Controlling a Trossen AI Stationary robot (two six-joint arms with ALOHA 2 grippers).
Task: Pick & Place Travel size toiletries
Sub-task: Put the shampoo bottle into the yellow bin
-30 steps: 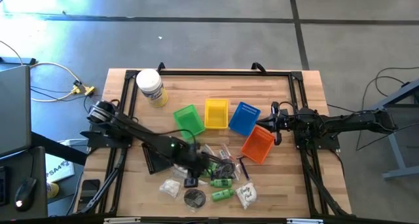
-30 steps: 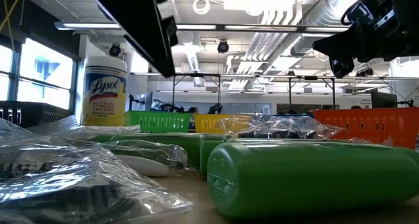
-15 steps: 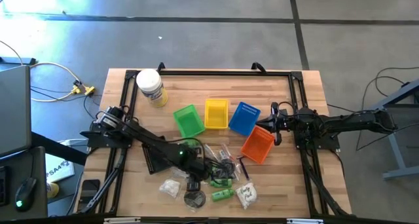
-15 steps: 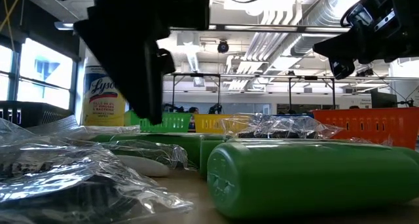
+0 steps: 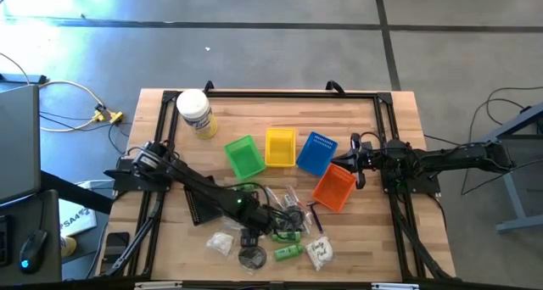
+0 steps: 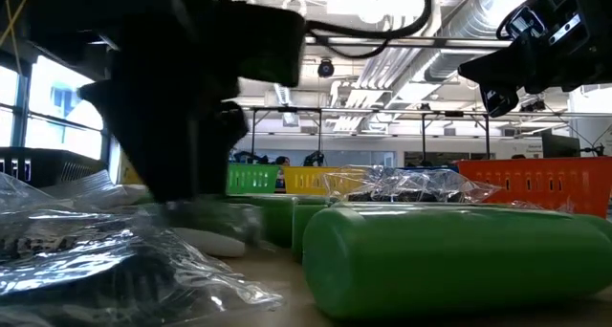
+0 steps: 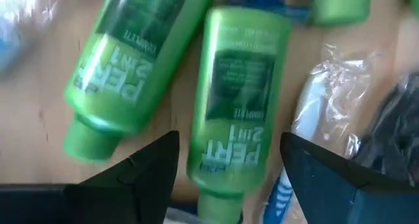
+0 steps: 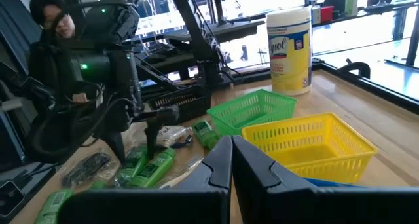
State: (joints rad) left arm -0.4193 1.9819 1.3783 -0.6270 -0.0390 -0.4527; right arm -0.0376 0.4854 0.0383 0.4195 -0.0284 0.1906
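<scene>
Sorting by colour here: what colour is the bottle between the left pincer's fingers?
Bright green bottle with a darker green label and white lettering; clearest in the left wrist view.

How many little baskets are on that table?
5: green basket, yellow basket and blue basket in a row mid-table, orange basket beside blue, black basket partly under the left arm.
</scene>
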